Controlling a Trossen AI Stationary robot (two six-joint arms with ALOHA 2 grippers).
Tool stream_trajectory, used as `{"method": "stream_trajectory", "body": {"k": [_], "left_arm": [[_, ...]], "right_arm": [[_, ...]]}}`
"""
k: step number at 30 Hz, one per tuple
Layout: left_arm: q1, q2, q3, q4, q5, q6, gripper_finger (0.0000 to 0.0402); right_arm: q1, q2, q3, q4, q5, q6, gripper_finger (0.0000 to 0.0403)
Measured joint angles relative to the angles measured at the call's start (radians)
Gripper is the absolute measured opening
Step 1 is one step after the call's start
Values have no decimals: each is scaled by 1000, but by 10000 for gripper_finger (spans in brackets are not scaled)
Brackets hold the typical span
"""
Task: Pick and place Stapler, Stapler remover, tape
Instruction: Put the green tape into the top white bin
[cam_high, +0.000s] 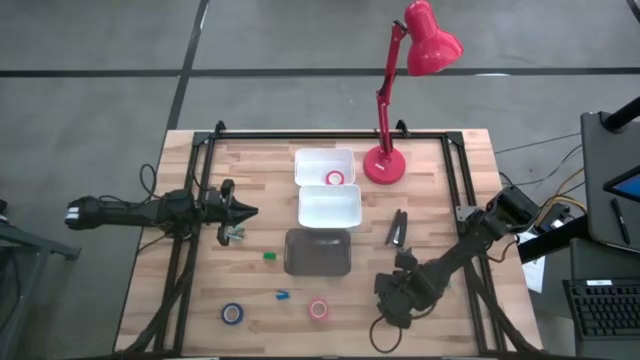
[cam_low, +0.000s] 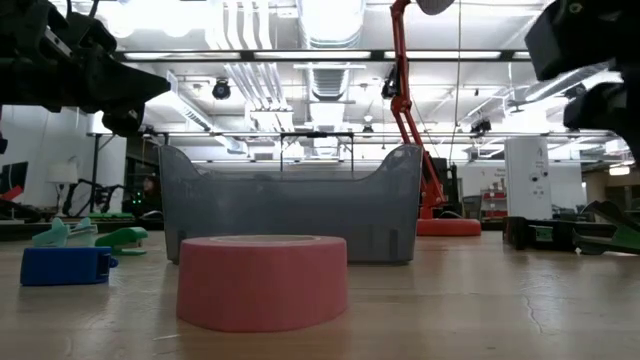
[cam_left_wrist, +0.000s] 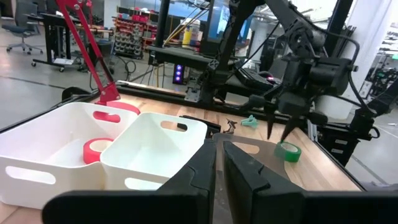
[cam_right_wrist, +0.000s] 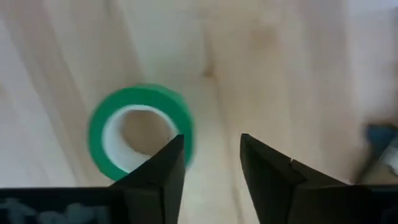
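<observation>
Your right gripper (cam_right_wrist: 211, 162), jaws slightly parted and empty, hovers just beside the green tape (cam_right_wrist: 140, 130). Your left gripper (cam_left_wrist: 217, 165) is closed, empty. A red roll (cam_high: 334, 178) lies in the far white bin (cam_high: 310, 160); the grey bin's (cam_high: 318, 252) contents can't be told.

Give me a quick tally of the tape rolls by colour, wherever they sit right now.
Red ring-shaped tape roll, inside a white plastic bin: 1
Blue ring-shaped tape roll: 1
Pink ring-shaped tape roll: 1
Green ring-shaped tape roll: 1
Total: 4
</observation>
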Motion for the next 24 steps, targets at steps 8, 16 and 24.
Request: {"method": "stream_trajectory", "body": {"k": [8, 16, 24], "left_arm": [[0, 0, 0, 0, 0, 0, 30], [0, 0, 0, -1, 0, 0, 30], [0, 0, 0, -1, 0, 0, 30]], "right_arm": [[-1, 0, -67, 88, -35, 19, 191], [0, 0, -106, 89, -36, 27, 171], [-2, 0, -98, 88, -36, 5, 110]]}}
